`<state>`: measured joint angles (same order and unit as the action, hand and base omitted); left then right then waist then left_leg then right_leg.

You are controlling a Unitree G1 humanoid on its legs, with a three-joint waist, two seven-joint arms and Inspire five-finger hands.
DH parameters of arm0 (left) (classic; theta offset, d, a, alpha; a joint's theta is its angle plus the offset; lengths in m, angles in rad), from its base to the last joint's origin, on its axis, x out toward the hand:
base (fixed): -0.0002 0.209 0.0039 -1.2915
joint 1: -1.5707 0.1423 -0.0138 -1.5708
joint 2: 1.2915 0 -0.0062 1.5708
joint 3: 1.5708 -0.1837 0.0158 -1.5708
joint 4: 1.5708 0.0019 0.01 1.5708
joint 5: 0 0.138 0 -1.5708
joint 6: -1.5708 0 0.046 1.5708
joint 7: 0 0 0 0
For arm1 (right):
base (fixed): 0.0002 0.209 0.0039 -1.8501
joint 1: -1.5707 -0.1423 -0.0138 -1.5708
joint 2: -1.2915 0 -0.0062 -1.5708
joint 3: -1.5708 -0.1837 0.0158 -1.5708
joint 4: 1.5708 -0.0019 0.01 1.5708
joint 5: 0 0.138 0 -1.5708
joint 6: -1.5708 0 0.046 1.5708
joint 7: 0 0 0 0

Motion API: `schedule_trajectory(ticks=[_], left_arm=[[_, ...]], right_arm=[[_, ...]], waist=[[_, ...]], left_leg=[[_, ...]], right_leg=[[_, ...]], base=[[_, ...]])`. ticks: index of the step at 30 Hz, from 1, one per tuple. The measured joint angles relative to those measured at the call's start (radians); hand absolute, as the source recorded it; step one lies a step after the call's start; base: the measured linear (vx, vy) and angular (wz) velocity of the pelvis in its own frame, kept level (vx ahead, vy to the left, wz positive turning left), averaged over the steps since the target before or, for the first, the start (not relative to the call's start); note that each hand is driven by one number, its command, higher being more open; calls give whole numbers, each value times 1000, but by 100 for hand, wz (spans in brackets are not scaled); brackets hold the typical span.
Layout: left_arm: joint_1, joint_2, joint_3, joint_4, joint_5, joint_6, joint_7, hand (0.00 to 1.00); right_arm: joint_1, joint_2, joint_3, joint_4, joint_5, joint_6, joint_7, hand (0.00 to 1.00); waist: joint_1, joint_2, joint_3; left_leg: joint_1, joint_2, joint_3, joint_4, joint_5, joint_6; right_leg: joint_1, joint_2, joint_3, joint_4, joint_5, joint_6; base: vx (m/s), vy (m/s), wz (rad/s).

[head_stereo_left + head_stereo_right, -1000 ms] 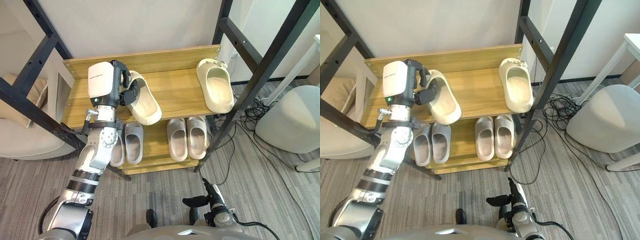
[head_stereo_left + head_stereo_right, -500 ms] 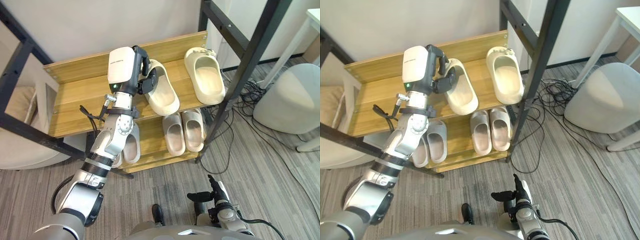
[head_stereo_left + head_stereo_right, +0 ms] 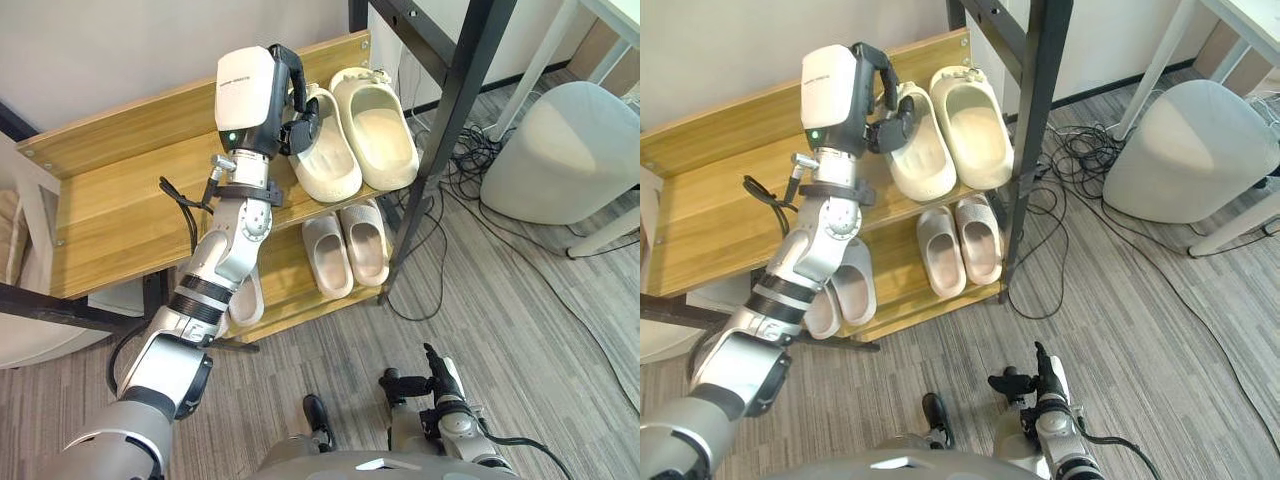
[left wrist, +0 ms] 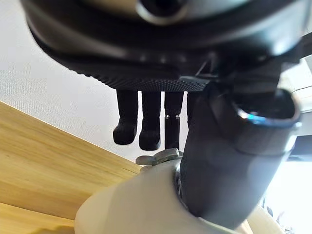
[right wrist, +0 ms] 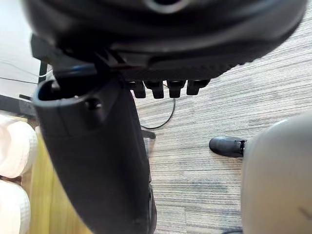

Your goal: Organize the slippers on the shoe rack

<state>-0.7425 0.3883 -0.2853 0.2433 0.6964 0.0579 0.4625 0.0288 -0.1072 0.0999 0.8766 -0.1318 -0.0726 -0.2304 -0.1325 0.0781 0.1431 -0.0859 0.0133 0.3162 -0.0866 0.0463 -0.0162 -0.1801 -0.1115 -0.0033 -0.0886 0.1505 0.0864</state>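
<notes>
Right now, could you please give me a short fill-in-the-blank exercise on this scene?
The left hand grips a ____ slipper. It lies on the ____ shelf beside its mate. The lower shelf holds ____ grey slippers. The right hand hangs idle above the ____.
Missing words: cream; top; four; floor.

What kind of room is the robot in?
Probably a home-style entryway or living room, maybe a test room: a wooden shoe rack holds cream slippers and grey slippers, a soft grey seat stands nearby, and cables trail over the grey carpeted floor.
</notes>
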Motion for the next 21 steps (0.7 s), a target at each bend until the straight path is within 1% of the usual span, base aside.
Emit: schedule_trajectory(ticks=[7, 13, 17, 21], left_arm=[[-14, -1, 0, 0, 1, 8, 6, 100], [-13, -14, 0, 0, 1, 8, 1, 100], [18, -41, 1, -14, 2, 5, 0, 100], [68, -59, 1, -69, 0, -1, -1, 100]], right_arm=[[-5, 4, 0, 1, 13, -4, -1, 100], [-6, 6, 0, 2, 16, -9, -1, 100], [-7, 6, 1, 2, 16, -13, -1, 100], [-5, 5, 1, 6, 16, -13, -1, 100]], waist=[[-8, -8, 9], [-13, -14, 16], [-13, -15, 16], [-11, -15, 16]], left_leg=[[-6, -7, -2, 0, 0, 3], [-5, -13, -26, 0, 6, 12], [-2, -19, -28, 0, 7, 16], [3, -19, -39, 0, 9, 19]], right_leg=[[-5, -5, -2, 1, 0, 1], [9, -15, -23, 1, 1, 2], [16, -25, -25, 3, 2, 5], [27, -26, -38, 3, 2, 6]], base=[[10, 32, 0], [1, 36, 12], [4, 48, 3], [7, 29, 8]])
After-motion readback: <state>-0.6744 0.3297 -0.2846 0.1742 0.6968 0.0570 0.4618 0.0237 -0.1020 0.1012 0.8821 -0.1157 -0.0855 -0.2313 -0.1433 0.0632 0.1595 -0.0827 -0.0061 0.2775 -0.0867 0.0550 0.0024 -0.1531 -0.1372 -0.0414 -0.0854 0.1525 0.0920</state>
